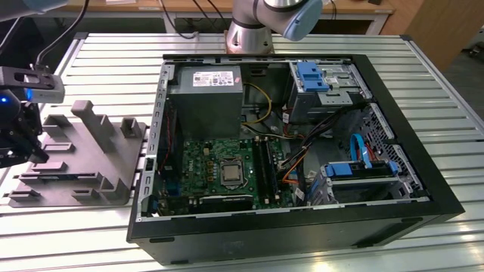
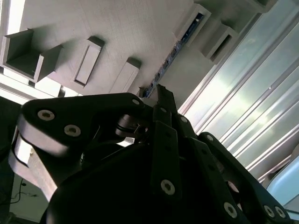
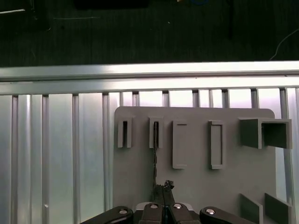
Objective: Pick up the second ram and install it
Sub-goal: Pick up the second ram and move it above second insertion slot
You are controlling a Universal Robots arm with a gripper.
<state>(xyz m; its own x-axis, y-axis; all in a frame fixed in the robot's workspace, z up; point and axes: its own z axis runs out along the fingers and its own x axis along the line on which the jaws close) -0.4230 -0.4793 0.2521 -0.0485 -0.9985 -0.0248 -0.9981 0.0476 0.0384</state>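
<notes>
The black claw hangs with its fingers drawn together, just beside one end of the second ram, a thin dark blue-green memory stick standing edge-up in a slot of the grey plastic fixture tray. I'd judge it light, stiff and fragile, best pinched across its flat faces near the top edge.

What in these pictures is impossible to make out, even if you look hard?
1. Exterior view: the pincer is cut off by the exterior view's left edge.
2. First wrist view: the second ram stands edge-on in the grey fixture tray, so its chips are unseen.
3. Second wrist view: the pincer's body hides the ram's near end.
4. Exterior view: the motherboard slots are too small to tell whether any stick is seated.
</notes>
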